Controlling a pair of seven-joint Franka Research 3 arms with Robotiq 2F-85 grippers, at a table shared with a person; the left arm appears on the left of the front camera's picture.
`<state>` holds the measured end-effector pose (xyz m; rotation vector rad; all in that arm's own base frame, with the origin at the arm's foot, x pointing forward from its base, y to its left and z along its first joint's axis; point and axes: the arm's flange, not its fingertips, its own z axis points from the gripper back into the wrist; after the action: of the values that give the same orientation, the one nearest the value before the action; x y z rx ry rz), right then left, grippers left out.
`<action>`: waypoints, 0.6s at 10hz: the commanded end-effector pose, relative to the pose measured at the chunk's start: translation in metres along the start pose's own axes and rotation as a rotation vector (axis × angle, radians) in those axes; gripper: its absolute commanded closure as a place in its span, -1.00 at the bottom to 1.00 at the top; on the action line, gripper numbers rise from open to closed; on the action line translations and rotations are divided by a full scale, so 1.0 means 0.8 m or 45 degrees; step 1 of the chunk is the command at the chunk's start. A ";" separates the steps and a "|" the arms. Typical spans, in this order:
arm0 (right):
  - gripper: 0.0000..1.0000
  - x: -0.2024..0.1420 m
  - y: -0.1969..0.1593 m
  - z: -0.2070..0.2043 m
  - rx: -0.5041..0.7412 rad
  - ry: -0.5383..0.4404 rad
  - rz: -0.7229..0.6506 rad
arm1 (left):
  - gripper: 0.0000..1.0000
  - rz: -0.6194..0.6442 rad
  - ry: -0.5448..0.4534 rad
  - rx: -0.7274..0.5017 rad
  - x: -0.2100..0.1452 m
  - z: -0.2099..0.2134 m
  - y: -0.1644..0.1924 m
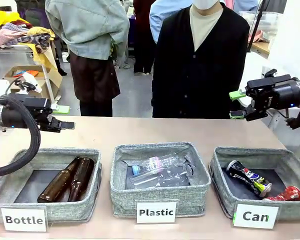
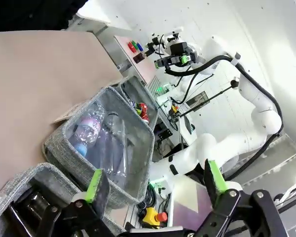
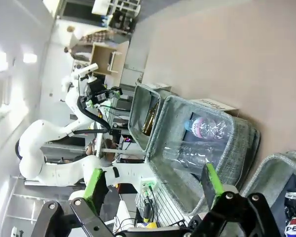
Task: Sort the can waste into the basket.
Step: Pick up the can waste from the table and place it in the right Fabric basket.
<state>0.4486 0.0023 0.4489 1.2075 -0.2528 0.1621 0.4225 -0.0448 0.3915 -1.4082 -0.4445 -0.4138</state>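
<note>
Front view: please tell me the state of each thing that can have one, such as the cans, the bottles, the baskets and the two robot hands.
Black can: crushed, lying in the Can basket.
Red can: crushed, lying in the same basket.
Can basket: holds both cans.
Plastic basket: holds clear plastic bottles.
Bottle basket: holds two brown glass bottles, lying down.
Left hand: open, empty, above the table.
Right hand: open, empty, above the table.

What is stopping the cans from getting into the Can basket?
Nothing visible: the black can and the red can already lie inside the Can basket. The right gripper hangs open and empty above it.
</note>
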 end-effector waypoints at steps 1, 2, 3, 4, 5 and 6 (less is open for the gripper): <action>-1.00 -0.001 0.005 0.000 0.008 -0.001 0.003 | -1.00 0.005 0.010 0.013 0.004 0.006 -0.004; -1.00 -0.001 0.005 0.000 0.008 -0.001 0.003 | -1.00 0.005 0.010 0.013 0.004 0.006 -0.004; -1.00 -0.001 0.005 0.000 0.008 -0.001 0.003 | -1.00 0.005 0.010 0.013 0.004 0.006 -0.004; -1.00 -0.001 0.005 0.000 0.008 -0.001 0.003 | -1.00 0.005 0.010 0.013 0.004 0.006 -0.004; -1.00 -0.001 0.005 0.000 0.008 -0.001 0.003 | -1.00 0.005 0.010 0.013 0.004 0.006 -0.004; -1.00 -0.001 0.005 0.000 0.008 -0.001 0.003 | -1.00 0.005 0.010 0.013 0.004 0.006 -0.004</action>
<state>0.4481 0.0035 0.4501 1.2073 -0.2532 0.1661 0.4231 -0.0416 0.3922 -1.4006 -0.4455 -0.4161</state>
